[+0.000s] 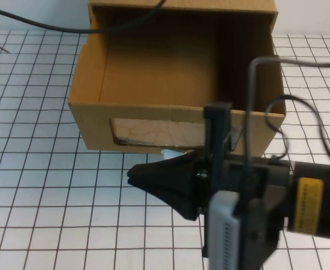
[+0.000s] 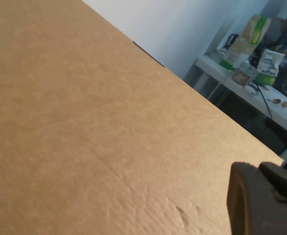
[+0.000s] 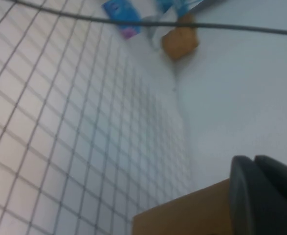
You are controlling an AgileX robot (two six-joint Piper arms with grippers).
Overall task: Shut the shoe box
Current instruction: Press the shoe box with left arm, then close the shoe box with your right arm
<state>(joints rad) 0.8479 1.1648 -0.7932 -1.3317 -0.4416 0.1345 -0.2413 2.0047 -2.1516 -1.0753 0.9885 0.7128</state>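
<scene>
The shoe box [image 1: 153, 62] is brown cardboard, and its drawer stands pulled out toward me, open on top and empty. The clear window [image 1: 153, 133] is in the front wall, with the white pull tab [image 1: 172, 152] just below it. My right gripper [image 1: 133, 175] is shut and empty. It lies level in front of the drawer's front wall, pointing left, just below the tab. In the right wrist view the gripper [image 3: 254, 162] has a cardboard edge [image 3: 182, 213] beside it. My left gripper [image 2: 258, 169] is shut and close against a broad cardboard face [image 2: 84, 122]. It is out of the high view.
A black cable [image 1: 69, 28] runs over the box's back left corner. A grey cable [image 1: 252, 101] loops up from the right arm in front of the box's right side. White gridded table [image 1: 35, 185] surrounds the box. A cluttered bench [image 2: 260, 58] stands far behind.
</scene>
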